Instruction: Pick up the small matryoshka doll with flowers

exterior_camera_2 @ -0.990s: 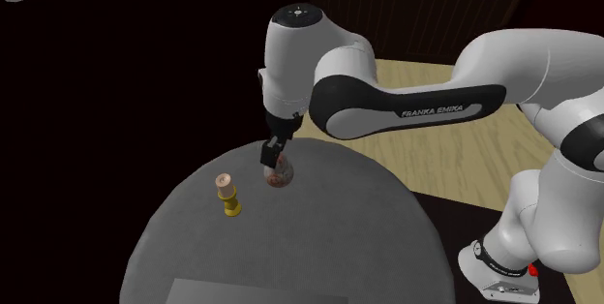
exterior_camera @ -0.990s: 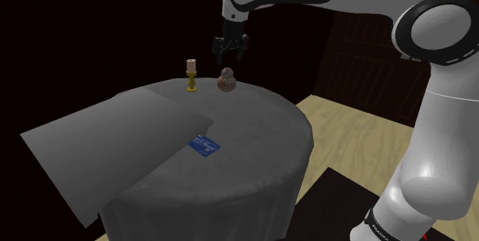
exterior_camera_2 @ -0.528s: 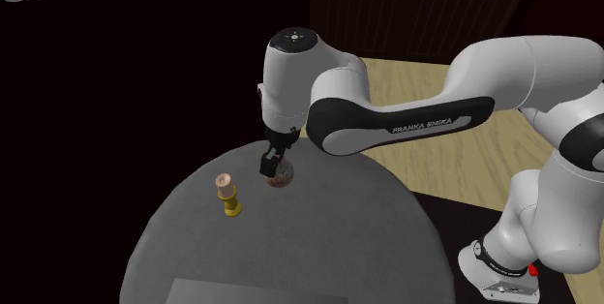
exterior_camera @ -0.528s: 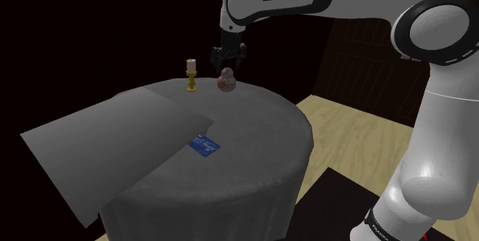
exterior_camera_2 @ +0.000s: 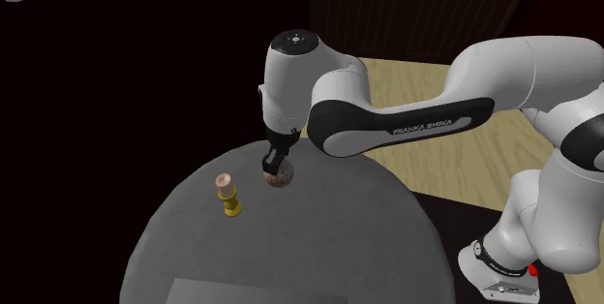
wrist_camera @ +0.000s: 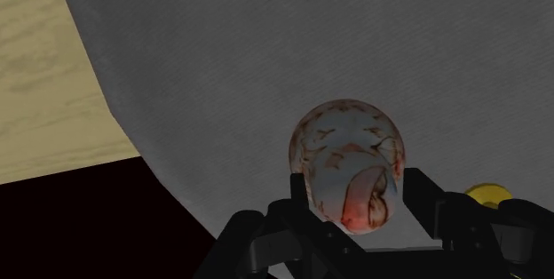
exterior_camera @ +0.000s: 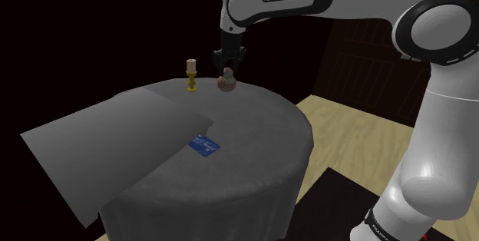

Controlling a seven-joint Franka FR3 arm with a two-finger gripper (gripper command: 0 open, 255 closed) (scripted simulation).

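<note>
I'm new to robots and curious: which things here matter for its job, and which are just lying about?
Job: matryoshka doll; gripper open around it.
Lying about: candlestick; blue card; grey board.

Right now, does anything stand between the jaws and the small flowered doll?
Nothing visible does. The gripper has its open jaws on either side of the doll, which rests on the table. The yellow candlestick stands apart, beside it.

Doll [exterior_camera: 226, 84] stands on surface [exterior_camera: 261, 132], near its far edge in the shoulder view. Tool [exterior_camera: 227, 69] sits directly above doll, fingers [wrist_camera: 424, 204] open on either side of it. Candlestick [exterior_camera: 191, 76] stands near doll's left, apart. Card [exterior_camera: 205, 146] lies well in front of doll. Flat panel [exterior_camera: 100, 147] overlaps surface front-left of doll.
</note>
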